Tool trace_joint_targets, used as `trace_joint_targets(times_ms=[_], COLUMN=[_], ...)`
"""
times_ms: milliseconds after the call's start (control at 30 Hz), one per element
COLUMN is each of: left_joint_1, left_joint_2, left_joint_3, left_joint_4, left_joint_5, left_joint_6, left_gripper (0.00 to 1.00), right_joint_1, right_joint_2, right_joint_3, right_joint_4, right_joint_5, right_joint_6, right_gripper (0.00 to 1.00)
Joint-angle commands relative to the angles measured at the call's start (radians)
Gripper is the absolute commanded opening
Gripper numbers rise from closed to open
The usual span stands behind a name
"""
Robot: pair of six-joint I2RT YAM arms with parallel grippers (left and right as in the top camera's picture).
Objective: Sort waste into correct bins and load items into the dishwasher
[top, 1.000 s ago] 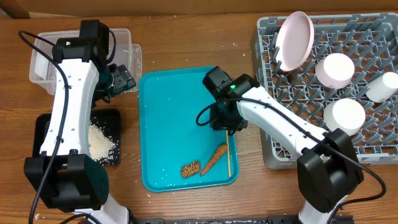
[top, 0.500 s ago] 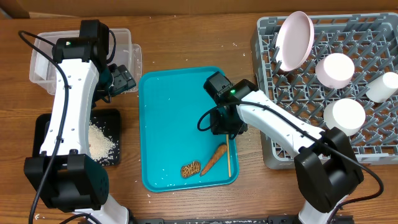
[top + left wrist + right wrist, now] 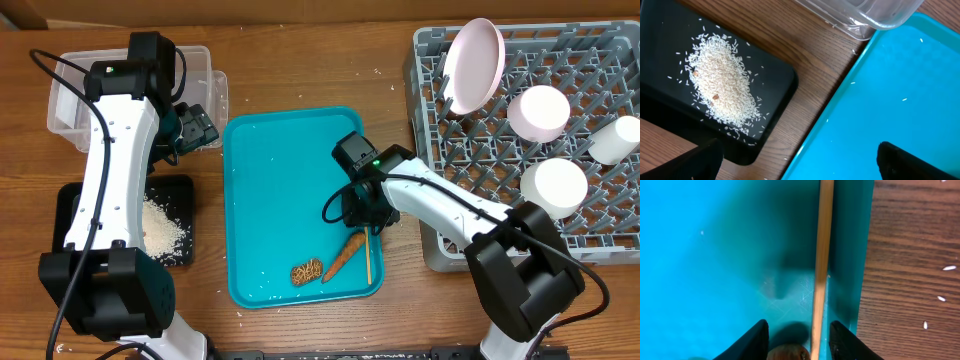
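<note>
On the teal tray (image 3: 280, 200) lie an orange-brown carrot piece (image 3: 343, 255), a brown ridged lump (image 3: 307, 270) and a thin wooden stick (image 3: 367, 258). My right gripper (image 3: 365, 215) hangs low over the carrot's upper end. In the right wrist view the right gripper (image 3: 799, 342) is open. Its fingers (image 3: 757, 340) stand either side of the carrot tip (image 3: 787, 353) and the stick (image 3: 821, 270), gripping neither. My left gripper (image 3: 805, 165) is wide open and holds nothing, over the gap between the black tray (image 3: 775, 100) with rice (image 3: 720, 85) and the teal tray.
The clear tub (image 3: 70, 100) sits at the back left, the black tray (image 3: 70, 215) in front of it. The grey dish rack (image 3: 480, 200) at the right holds a tilted plate (image 3: 475, 65) and three white cups (image 3: 538, 112). Stray rice grains dot the wood.
My right gripper has moved toward the tray's front, down onto the carrot's upper end, and its jaws have opened a little. The left arm has stayed still.
</note>
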Motion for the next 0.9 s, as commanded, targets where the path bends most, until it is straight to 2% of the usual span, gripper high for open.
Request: trace_joint_targets(times_ms=[0, 333, 733, 867], left_joint_1=[-0.006, -0.006, -0.006, -0.006], left_joint_2=[-0.005, -0.005, -0.005, -0.005], left_joint_3=[-0.006, -0.006, -0.006, -0.006], left_joint_4=[0.0, 0.0, 0.0, 0.0], left_joint_5=[-0.013, -0.013, -0.013, -0.013], left_joint_6=[-0.017, -0.017, -0.017, -0.017], left_gripper=[1.0, 1.0, 1.0, 1.0], right_joint_1=[-0.001, -0.001, 0.01, 0.012], right_joint_2=[-0.007, -0.007, -0.007, -0.007], right_joint_3=[-0.026, -0.081, -0.117, -0.116], right_joint_4=[0.024, 0.076, 0.103, 0.098], right_joint_5=[0.009, 0.009, 0.024, 0.024], right_joint_6=[-0.007, -0.008, 0.016, 0.01], right_gripper=[0.42, 0.37, 0.04, 0.04])
